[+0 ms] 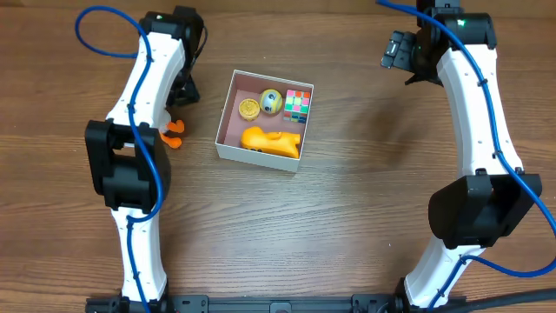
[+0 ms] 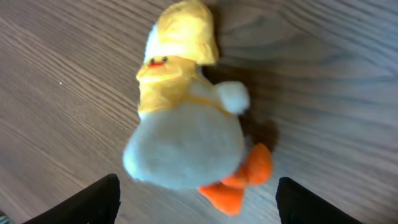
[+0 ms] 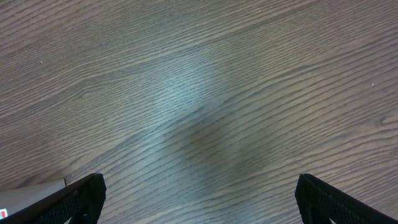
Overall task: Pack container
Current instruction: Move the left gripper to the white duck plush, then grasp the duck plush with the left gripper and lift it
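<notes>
As seen from overhead, the container (image 1: 252, 156) is a shallow square box with thin white walls and a pinkish-brown floor. It sits on the table (image 1: 347, 226) between the two arms, nearer the left one and turned slightly askew. Four items lie inside. An orange toy (image 1: 271, 139) lies along the wall nearest the arm bases. A yellow disc (image 1: 249, 108), a yellow ball (image 1: 271, 102) and a multicoloured cube (image 1: 298, 104) line the far wall.

Overhead, we see only the orange feet of the duck (image 1: 174, 132), left of the container and apart from it; the left arm hides the rest. The left wrist view shows the whole duck (image 2: 186, 124), with a white body and yellow hat and coat, lying on the wood. The left gripper (image 2: 196, 185) has its jaws apart, one finger to each side of the duck's foot end, neither touching it. The right gripper (image 3: 199, 183) is spread wide over bare wood, well right of the container. Open table lies in front of the container and to its right.
</notes>
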